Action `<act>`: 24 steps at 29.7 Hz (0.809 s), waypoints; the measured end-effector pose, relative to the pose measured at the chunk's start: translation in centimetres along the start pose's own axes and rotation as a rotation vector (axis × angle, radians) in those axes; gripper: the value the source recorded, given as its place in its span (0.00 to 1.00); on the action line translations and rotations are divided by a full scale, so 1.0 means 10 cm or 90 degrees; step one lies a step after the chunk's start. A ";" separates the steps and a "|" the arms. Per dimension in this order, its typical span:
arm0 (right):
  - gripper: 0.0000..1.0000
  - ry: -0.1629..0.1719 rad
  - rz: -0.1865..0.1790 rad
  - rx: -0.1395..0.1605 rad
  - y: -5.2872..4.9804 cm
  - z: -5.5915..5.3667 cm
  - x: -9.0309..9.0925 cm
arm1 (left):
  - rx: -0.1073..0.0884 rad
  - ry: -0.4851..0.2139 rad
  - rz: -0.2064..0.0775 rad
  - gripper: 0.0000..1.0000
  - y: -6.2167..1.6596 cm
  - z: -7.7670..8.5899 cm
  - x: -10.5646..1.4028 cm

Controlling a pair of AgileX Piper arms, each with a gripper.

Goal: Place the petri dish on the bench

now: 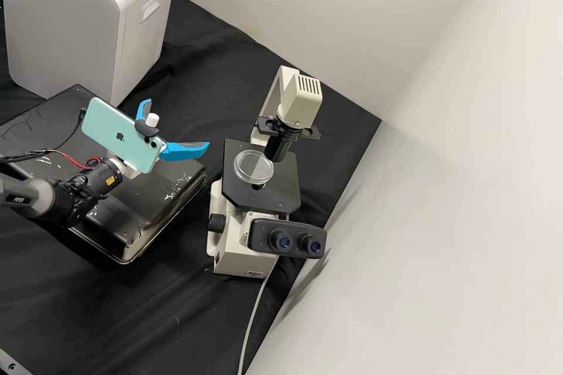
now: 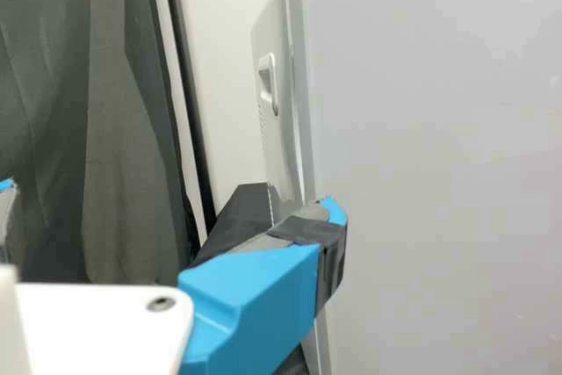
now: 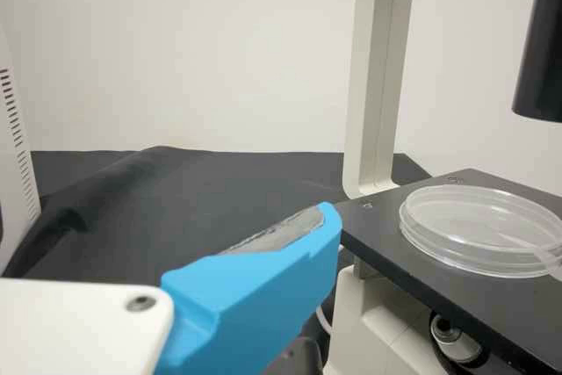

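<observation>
walls [image 1: 446, 146]: plain white, behind and to the right | bench [image 1: 105, 316]: black cloth | white box [image 1: 82, 17]: back left

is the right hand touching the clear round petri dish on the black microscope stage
Apart. The high view shows the right hand short of the black microscope stage, with bare stage between its blue fingertip and the clear round petri dish.

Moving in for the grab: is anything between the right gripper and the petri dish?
Nothing visible stands between the right gripper and the petri dish; the black microscope tube hangs over its far side.
</observation>
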 end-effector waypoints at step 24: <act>1.00 0.000 0.000 0.000 0.00 0.00 0.00 | -0.023 -0.086 -0.047 1.00 -0.147 0.35 -0.34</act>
